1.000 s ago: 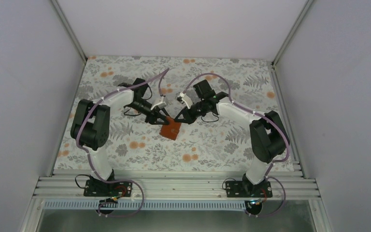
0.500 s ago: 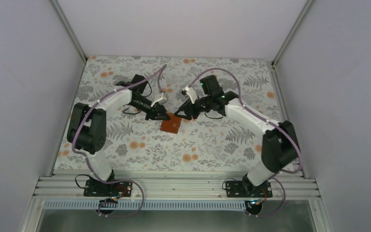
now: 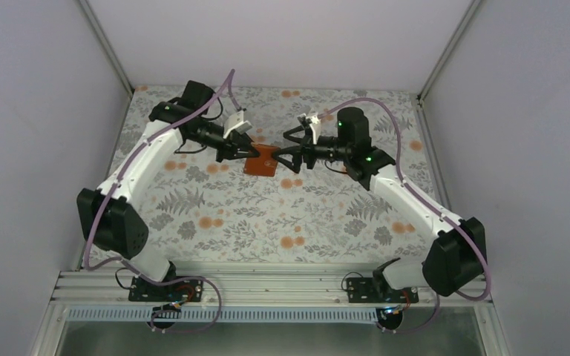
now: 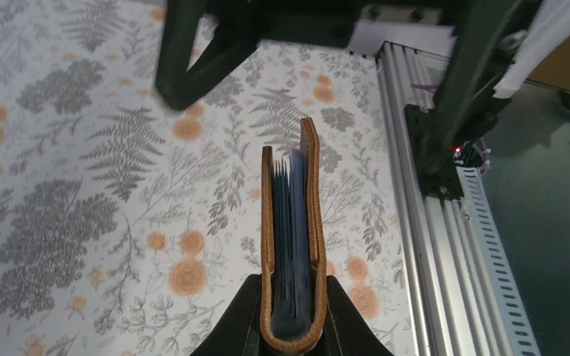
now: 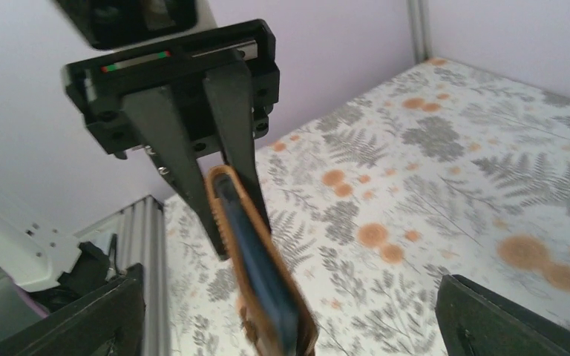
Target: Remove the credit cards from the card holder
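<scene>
**fern_table:** What's being held on the left side, and how tight?

**yam_watcher:** The left gripper (image 3: 243,150) is clamped down nearly all the way on the small brown leather bifold card holder (image 3: 262,159). In the left wrist view the folded spine end of the card holder (image 4: 290,245) is pinched between the two black fingers (image 4: 246,311), one on each leather face. The holder is seen edge-on there, and the two halves are parted just a bit at the far end.

**fern_table:** And the cards?

**yam_watcher:** Thin blue sheets (image 4: 291,215) can be seen packed between the leather halves. Cards and pocket lining can't be told apart from that angle, tbh.

**fern_table:** Where is the holder sitting overall?

**yam_watcher:** It's held up off the grey-and-orange floral tablecloth (image 3: 304,215), towards the back middle of the table, between the two arms.

**fern_table:** Right side?

**yam_watcher:** The right gripper (image 3: 291,150) is spread wide with nothing gripped. It is pointed straight at the left one. In the right wrist view the free end of the card holder (image 5: 260,274) is seen in the gap between the right gripper's (image 5: 291,285) fingers, well apart from each of them, so no contact is made.
</scene>
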Controlling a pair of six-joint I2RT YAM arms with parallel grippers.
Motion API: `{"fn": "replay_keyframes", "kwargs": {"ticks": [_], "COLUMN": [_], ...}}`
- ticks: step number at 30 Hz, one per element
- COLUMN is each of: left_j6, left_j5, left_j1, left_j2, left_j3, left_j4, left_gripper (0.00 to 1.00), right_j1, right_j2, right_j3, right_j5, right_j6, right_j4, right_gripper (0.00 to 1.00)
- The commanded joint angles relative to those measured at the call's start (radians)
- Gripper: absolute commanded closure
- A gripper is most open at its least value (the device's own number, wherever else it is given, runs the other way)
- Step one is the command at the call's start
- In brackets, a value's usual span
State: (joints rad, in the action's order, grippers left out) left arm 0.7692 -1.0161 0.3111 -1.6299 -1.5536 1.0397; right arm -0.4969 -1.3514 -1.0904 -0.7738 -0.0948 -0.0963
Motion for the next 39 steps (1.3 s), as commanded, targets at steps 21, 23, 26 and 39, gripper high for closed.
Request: {"fn": "replay_keyframes", "kwargs": {"ticks": [21,23,26,39], "left_j6": [-0.078,-0.074,-0.071,-0.422], "left_j5": [0.063,0.019,-0.018,0.328], "left_j1": [0.031,0.035,0.056,0.065], "left_j2": [0.177,0.187,0.2,0.211], "left_j3": [0.062,0.082,0.089,0.08], "left_j4": [0.039,0.03,0.016,-0.181], "left_gripper": [0.45,0.45,0.48,0.98], "right_j1": [-0.075,-0.075,-0.074,-0.073], "right_j2": [0.042,0.028,-0.008,-0.008], "right_j3": [-0.09,-0.11,-0.153,-0.257], "right_j5": [-0.248,-0.246,-0.258,0.549], "right_j6": [0.14,0.15,0.171,-0.072], "right_j4": [-0.039,-0.053,-0.087,-0.211], "right_gripper": [0.96,0.96,0.96,0.34]}}
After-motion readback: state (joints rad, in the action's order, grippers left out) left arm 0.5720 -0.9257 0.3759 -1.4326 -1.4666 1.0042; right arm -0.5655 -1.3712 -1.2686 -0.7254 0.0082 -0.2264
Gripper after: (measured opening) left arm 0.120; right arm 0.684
